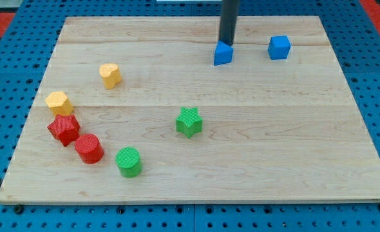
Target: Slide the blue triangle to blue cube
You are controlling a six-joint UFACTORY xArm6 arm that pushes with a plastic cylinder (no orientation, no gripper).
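Observation:
The blue triangle (223,54) lies near the view's top, right of the middle of the wooden board (274,142). The blue cube (279,47) sits to its right, a short gap away, near the board's top edge. My tip (227,44) comes down from the view's top and rests at the triangle's upper edge, touching or nearly touching it. The rod hides a small part of the board behind it.
A yellow heart-like block (110,75) and a yellow hexagon-like block (58,102) lie at the left. A red star (64,129) and a red cylinder (88,148) sit below them. A green cylinder (129,161) and a green star (189,122) lie nearer the middle.

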